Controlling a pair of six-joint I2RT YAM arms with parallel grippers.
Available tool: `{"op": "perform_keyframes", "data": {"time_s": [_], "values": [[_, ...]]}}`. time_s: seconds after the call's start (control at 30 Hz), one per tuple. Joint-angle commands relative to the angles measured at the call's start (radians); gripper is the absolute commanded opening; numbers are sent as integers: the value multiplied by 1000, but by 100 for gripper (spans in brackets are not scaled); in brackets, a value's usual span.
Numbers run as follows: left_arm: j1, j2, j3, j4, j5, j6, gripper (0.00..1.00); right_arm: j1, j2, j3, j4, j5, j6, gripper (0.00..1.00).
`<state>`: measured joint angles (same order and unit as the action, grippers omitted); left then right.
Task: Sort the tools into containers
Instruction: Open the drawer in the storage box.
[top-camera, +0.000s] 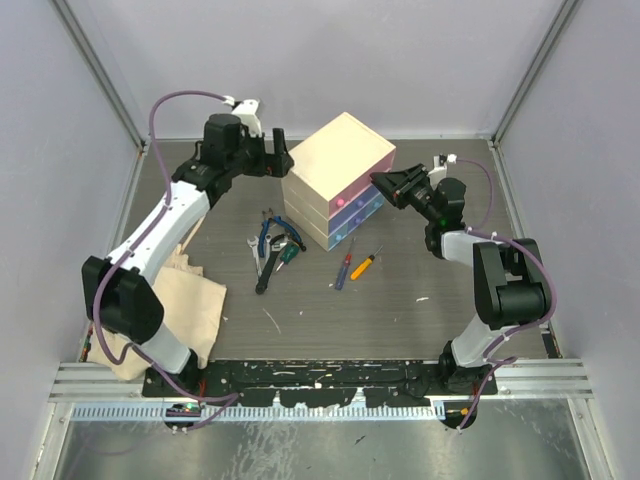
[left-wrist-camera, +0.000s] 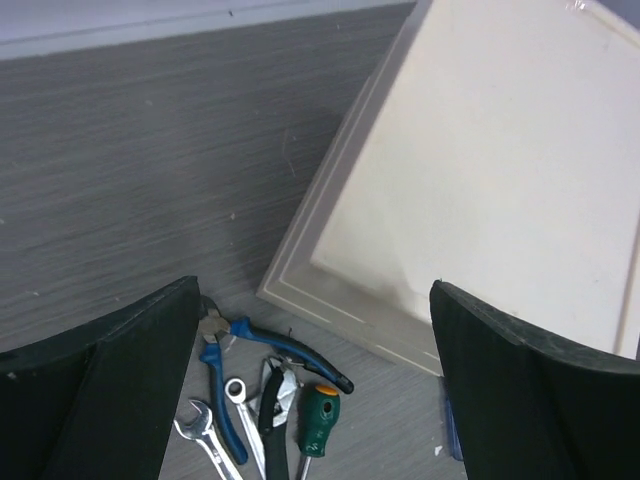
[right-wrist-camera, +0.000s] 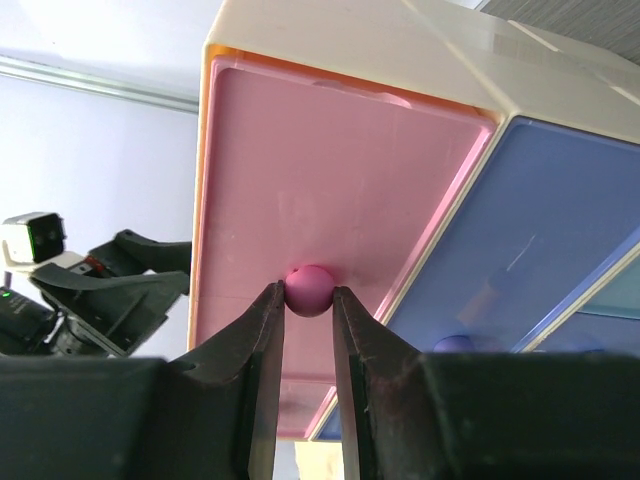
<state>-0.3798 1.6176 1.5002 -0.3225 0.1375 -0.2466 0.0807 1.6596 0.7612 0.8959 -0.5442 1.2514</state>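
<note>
Two right jaws flank the pink knob (right-wrist-camera: 308, 290), touching its edges.

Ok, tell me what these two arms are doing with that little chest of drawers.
The right gripper is shut on the round knob of the pink drawer, the top one of the cream chest; the drawer looks closed. The left gripper stands open by the chest's far-left corner, holding nothing. The blue-handled pliers, green-handled screwdriver and orange-handled screwdriver lie on the table in front, unsorted.
</note>
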Motion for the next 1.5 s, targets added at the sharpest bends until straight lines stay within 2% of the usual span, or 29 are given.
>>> {"op": "perform_keyframes", "data": {"time_s": [0.0, 0.2, 0.3, 0.43, 0.63, 0.77, 0.9, 1.2, 1.47], "values": [[-13, -79, 113, 10, -72, 67, 98, -14, -28, 7, -33, -1, -36, 18], [-176, -18, 224, -53, -95, 313, 98, -14, -25, -7, -2, 8, -16, 18], [-276, 51, 310, -143, -127, 404, 98, -13, -19, -10, 14, 10, -5, 18], [-366, 164, 447, -274, -233, 493, 97, -13, -8, -9, 32, 6, 7, 18], [-465, 241, 480, -308, -419, 623, 100, -13, -10, -10, 34, 2, 9, 18], [-482, 268, 495, -320, -491, 651, 99, -13, -9, -10, 38, -1, 12, 18], [-481, 265, 488, -312, -500, 647, 98, -13, -6, -12, 46, -6, 17, 18], [-473, 269, 496, -313, -505, 623, 97, -15, -60, -61, 35, 20, -10, 11], [-453, 297, 536, -344, -523, 579, 96, -21, -131, -111, 22, 40, -23, 1]]}}
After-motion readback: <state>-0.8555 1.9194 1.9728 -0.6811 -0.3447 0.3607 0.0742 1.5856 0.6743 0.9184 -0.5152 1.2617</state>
